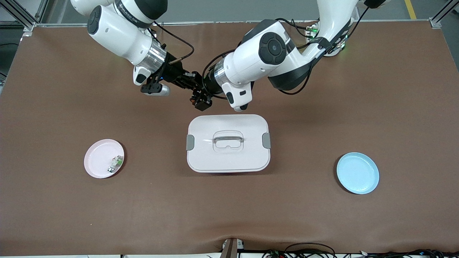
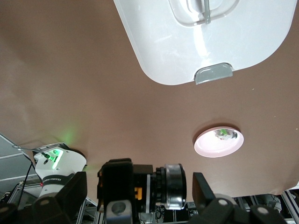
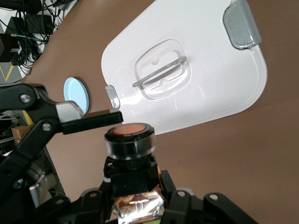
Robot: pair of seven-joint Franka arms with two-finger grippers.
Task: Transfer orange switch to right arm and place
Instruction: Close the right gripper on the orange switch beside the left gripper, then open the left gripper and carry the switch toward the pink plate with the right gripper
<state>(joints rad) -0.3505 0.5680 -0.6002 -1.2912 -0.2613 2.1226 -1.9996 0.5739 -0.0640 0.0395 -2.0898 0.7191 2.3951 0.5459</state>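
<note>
1. Cables (image 1: pixel 308 251) trail along the near edge of the table (image 1: pixel 322 107), nearer the front camera than the white box (image 1: pixel 228 157). The table is covered in plain brown cloth.
2. A blue plate (image 1: pixel 357 173) lies well apart from the box, toward the left arm's end and slightly nearer the camera.
3. A pink plate (image 1: pixel 96 157) lies well apart from the box toward the right arm's end. It holds a small white-and-green part (image 1: pixel 114 164) near its rim.
4. The box sits mid-table with its lid on, handle flat and a grey clip at each end.
5. Both grippers meet in the air over the bare cloth just past the box's edge that faces the bases.
6. The switch (image 3: pixel 129 137) is up there, its black body clamped in the right gripper (image 3: pixel 135 186), orange cap pointing away from that wrist.
7. The left gripper (image 2: pixel 136 185) has its fingers (image 2: pixel 203 186) spread wide on either side of the switch. One fingertip lies right at the cap's edge.
8. Both arms reach in from their bases with elbows bent, forearms angled toward each other.
9. Farther off are metal frame posts (image 1: pixel 21 14) and grey floor.
</note>
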